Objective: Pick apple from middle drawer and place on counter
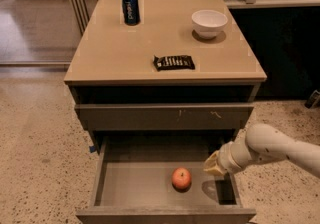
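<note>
Counter: smooth tan square top with a slight gloss, on a grey-brown cabinet. Speckled terrazzo floor surrounds it.

On the counter: a dark blue can upright at the rear left, a round white bowl at the rear right, and a flat dark wrapped bar near the front centre.

The scratched drawer front is closed. Below it the middle drawer stands open, a wide shallow grey-brown box.

The apple is small, round and red-orange. It rests on the drawer floor right of centre.

The white rounded arm enters from the right. Its pale gripper hangs over the drawer's right side, just right of the apple and apart from it. How far the gripper is open cannot be told.
</note>
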Robot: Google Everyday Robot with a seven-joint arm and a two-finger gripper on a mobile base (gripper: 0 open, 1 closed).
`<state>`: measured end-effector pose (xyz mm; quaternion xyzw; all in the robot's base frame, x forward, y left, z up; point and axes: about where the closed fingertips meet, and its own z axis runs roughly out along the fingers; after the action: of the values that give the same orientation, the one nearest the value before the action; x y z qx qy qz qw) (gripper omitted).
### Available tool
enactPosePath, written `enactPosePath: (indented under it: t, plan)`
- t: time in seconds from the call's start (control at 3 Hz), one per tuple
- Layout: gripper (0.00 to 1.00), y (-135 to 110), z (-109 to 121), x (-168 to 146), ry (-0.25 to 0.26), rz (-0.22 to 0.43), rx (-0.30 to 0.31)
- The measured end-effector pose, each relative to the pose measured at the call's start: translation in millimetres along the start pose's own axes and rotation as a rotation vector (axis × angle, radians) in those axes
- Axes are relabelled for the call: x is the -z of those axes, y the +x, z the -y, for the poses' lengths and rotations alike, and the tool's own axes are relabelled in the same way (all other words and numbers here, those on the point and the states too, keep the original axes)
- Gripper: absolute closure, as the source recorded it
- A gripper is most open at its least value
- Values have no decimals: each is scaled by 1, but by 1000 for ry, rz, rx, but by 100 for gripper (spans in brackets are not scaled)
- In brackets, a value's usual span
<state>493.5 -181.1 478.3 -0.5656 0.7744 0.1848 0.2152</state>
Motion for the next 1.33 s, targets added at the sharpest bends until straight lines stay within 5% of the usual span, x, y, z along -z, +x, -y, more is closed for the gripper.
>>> enactPosePath:
  t: [0.67, 1.33]
  plan:
    - [55, 0, -25, -45, -20, 84, 45]
    - [17, -3, -21, -67, -6, 138, 90]
